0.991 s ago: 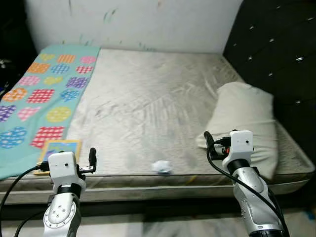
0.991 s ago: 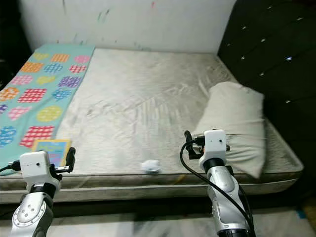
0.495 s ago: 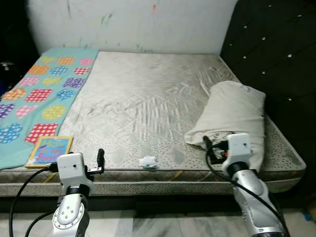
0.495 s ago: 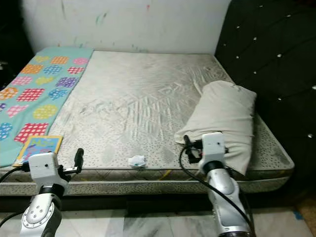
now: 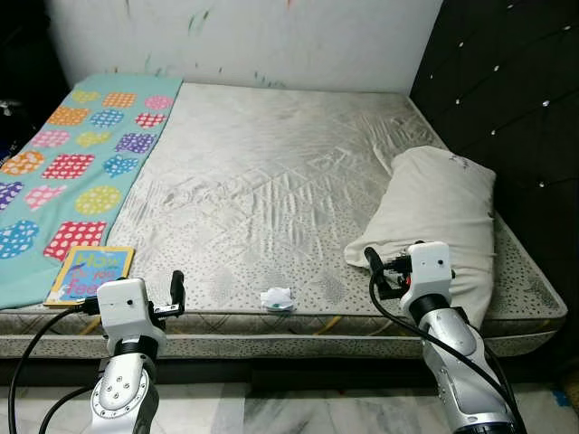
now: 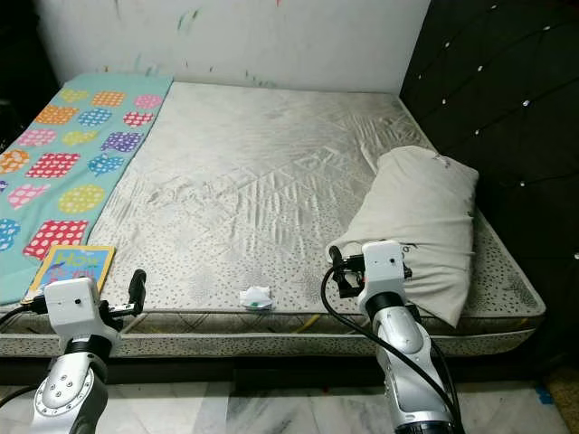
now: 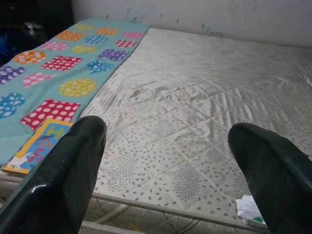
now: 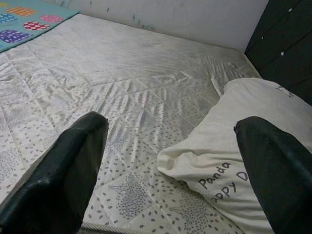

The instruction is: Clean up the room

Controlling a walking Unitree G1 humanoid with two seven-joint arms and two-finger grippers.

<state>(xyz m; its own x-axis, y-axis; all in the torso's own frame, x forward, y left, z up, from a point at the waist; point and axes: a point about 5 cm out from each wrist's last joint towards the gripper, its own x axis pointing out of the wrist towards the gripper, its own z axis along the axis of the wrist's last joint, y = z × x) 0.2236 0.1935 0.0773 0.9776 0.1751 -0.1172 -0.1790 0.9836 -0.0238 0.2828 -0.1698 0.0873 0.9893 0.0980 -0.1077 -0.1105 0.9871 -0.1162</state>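
Plainly, the robot stands at the long side of a bare quilted mattress (image 5: 271, 172), both arms raised in front of it and neither yet at work; the left gripper (image 7: 170, 161) is spread wide with nothing between its fingers, and the right gripper (image 8: 168, 161) is likewise wide apart and empty. What needs tidying lies close at hand: a small crumpled white wrapper or tissue (image 5: 278, 298) sits on the mattress right at the near edge, between the two arms and somewhat nearer the left one; a colourful children's book (image 5: 89, 272) rests on the corner of the turquoise patterned blanket (image 5: 63, 172) just ahead of the left gripper; a cream pillow (image 5: 443, 221) printed with lettering lies askew along the right side by the dark tufted headboard (image 5: 516, 99), just beyond the right gripper. The step in hand looks like choosing and reaching for the first item, most likely the scrap of litter; to do it well, the left gripper should come down from above with the fingers straddling the crumple, press lightly into the soft quilting so the tips get under its edges, then close gently; because it is light and sits at the very lip, a sideways sweep could knock it onto the marble floor (image 5: 298, 411).
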